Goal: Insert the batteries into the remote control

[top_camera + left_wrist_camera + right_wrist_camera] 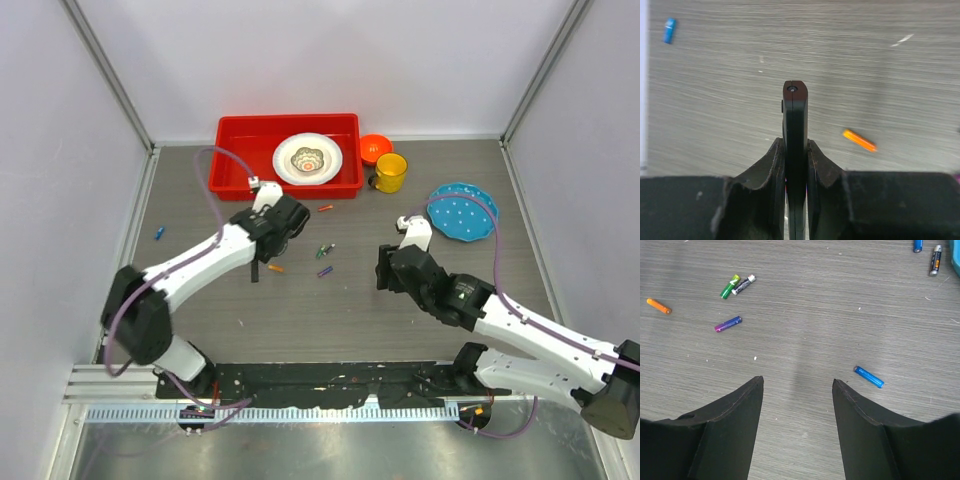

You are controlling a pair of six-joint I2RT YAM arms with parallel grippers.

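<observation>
Left wrist view: your left fingers (767,175) clench the remote control (795,130) on edge above the counter (890,75), left of centre. Your right fingers (735,410) hang released; turn the slot upward before fetching the nearby blue battery (859,140).

Grey table (840,315) looks like matt wood grain — the remote (795,130) smooth black plastic with a slight sheen, the batteries (728,323) glossy-wrapped, the tray (240,150) shiny red plastic
</observation>
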